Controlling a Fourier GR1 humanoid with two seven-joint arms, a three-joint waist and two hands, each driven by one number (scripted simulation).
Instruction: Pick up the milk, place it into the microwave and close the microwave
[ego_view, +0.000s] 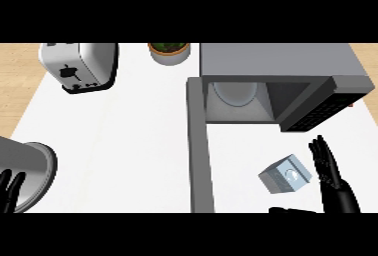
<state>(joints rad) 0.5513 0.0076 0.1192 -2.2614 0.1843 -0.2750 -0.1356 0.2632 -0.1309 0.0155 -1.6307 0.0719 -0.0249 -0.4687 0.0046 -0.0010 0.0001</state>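
Observation:
The milk (283, 175) is a small grey-white carton standing on the white counter in front of the microwave. The microwave (273, 85) sits at the back right, its cavity open with a round turntable (236, 92) inside. Its door (200, 145) swings out toward me as a long grey slab left of the milk. My right hand (334, 187) is open just right of the carton, fingers straight and pointing away, thumb low beneath the carton, not touching it. My left hand (10, 189) rests open at the lower left edge.
A silver toaster (80, 65) stands at the back left. A potted plant (170, 51) sits at the back centre beside the microwave. A large metal pot (26, 172) occupies the lower left by my left hand. Wooden floor shows past the counter's left edge.

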